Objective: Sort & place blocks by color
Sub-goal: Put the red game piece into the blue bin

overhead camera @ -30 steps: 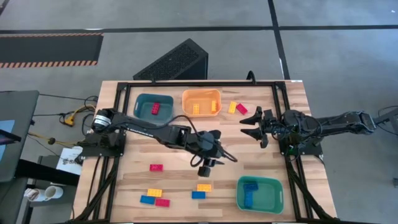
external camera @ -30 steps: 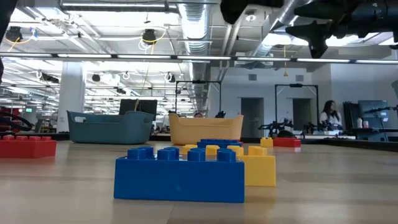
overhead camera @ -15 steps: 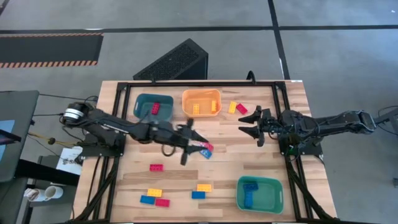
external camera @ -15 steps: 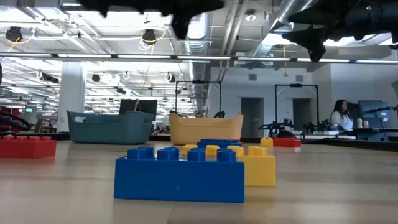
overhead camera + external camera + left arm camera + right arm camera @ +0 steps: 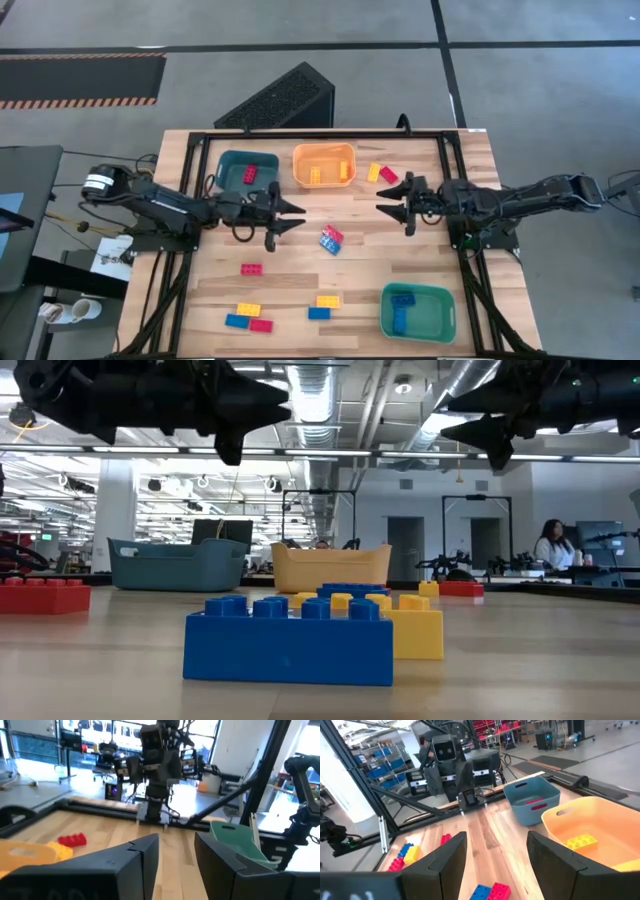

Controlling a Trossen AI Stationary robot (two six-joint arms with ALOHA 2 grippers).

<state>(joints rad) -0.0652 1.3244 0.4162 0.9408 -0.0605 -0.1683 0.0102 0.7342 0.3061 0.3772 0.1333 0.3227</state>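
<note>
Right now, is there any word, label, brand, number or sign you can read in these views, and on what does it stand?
None can be read.
Blocks: studs only, no legible marks.
Teal bin, orange bin, green bin: no labels visible.
Room behind, low view: shelves and screens too small and blurred to read.

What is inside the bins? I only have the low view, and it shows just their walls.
Observer: The teal bin holds one red block.
Operator: And the orange one?
Observer: The orange bin has a yellow block in it.
Operator: Is either gripper carrying anything?
Observer: No. The left gripper and right gripper are both open and empty, facing each other above the table.
</note>
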